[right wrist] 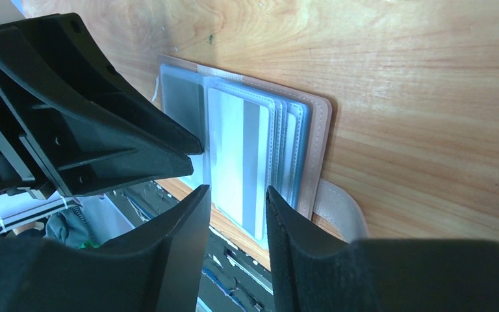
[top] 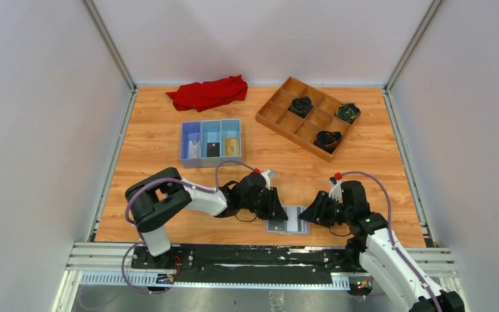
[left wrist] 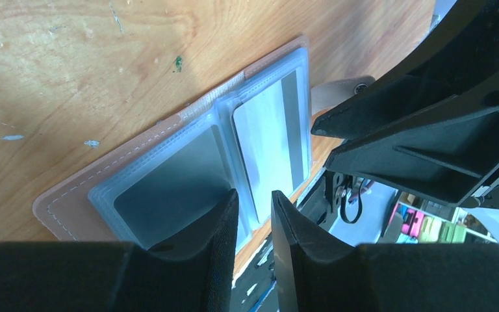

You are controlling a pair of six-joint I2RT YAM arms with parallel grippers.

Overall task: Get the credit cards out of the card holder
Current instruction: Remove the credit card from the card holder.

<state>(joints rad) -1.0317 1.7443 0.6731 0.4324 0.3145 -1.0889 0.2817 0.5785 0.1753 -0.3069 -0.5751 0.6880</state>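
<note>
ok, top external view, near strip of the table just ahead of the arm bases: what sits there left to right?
In order: left gripper → card holder → right gripper. Both sets of jaws point inward at the holder lying open between them.

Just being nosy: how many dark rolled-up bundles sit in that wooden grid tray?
3. One dark rolled-up bundle lies near the middle of the wooden grid tray, one in its right corner, one in its near corner. None appears hidden.

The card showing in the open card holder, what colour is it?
Pale silvery white card with a grey stripe down it; the right wrist view shows it best.
</note>
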